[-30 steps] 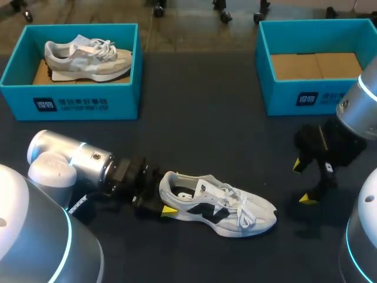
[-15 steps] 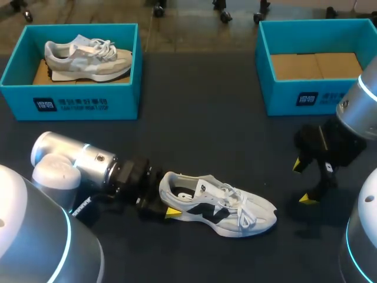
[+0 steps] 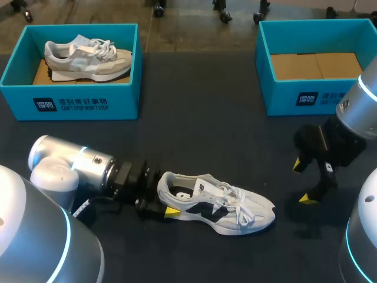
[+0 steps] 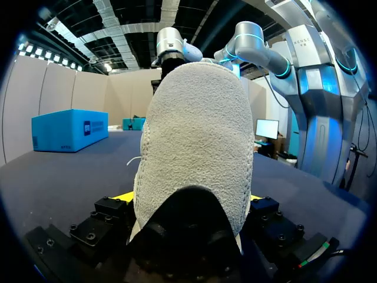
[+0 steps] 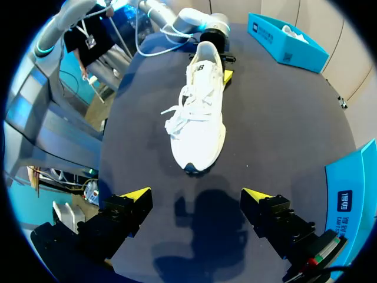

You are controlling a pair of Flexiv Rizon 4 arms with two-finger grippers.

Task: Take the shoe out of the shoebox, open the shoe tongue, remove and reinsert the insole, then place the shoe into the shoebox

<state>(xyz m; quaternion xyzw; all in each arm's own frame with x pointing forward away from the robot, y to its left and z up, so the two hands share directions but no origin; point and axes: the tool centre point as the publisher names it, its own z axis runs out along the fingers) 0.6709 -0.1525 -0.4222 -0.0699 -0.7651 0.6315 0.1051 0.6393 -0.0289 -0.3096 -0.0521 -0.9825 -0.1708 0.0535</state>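
We see the dark counter [image 3: 194,118] carrying everything, and we take the white shoe [image 3: 218,203] on it as our mark. The left arm [image 3: 88,168] lies low and nearly level behind the shoe's heel, its wrist aimed straight along the shoe. The right arm [image 3: 359,112] comes down beyond the toe, its wrist tilted back toward the shoe. Well past the heel end, at the far side, stands the left shoebox [image 3: 70,103] with a grey shoe [image 3: 88,58] lying in it. Well past the toe end, also at the far side, stands the right shoebox [image 3: 312,97], showing only its brown cardboard floor. The white shoe itself sits upright on its sole, outside both boxes. Its long axis runs across the counter from one arm toward the other, heel to the left arm and toe to the right arm. The left fingers [image 4: 125,197] clasp the heel from both sides. The right fingers [image 5: 134,196] are spread wide, well above the counter, beyond the toe, with nothing between them.
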